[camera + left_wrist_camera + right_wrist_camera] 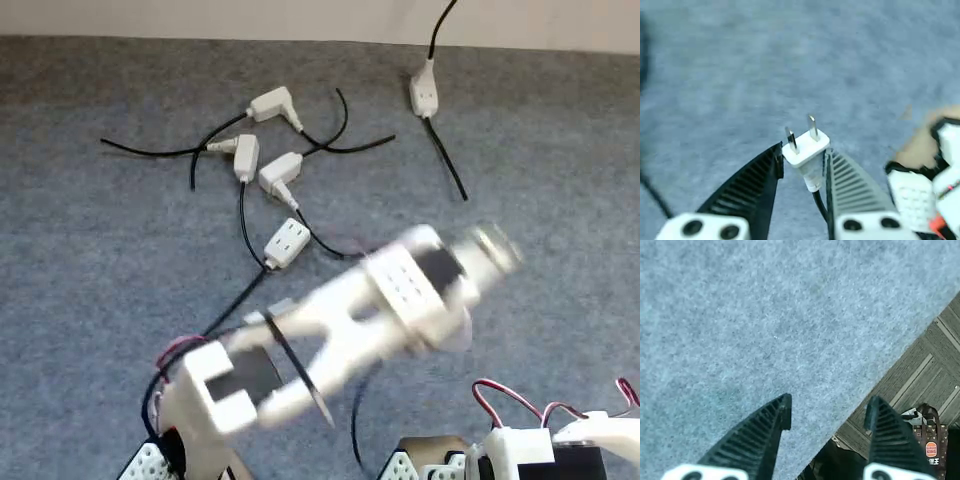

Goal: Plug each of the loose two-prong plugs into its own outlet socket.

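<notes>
My left gripper [804, 159] is shut on a white two-prong plug [806, 146], held above the grey carpet with its prongs pointing away and its black cord hanging down between the fingers. In the high view the left arm [400, 290] stretches from the near left toward the middle right, blurred. A white outlet socket [286, 242] lies on the carpet left of it. Farther back lie three white cord ends [272, 104], [244, 155], [280, 172]. Another white cord end [424, 93] lies at the back right. My right gripper [829, 407] stands open over bare carpet, nothing between its fingers.
Black cords [330, 140] loop among the pieces at the back. The right arm's base [560, 450] sits at the near right edge. The carpet's edge [900, 375] runs close to my right gripper, with floor and a bag [927, 435] beyond.
</notes>
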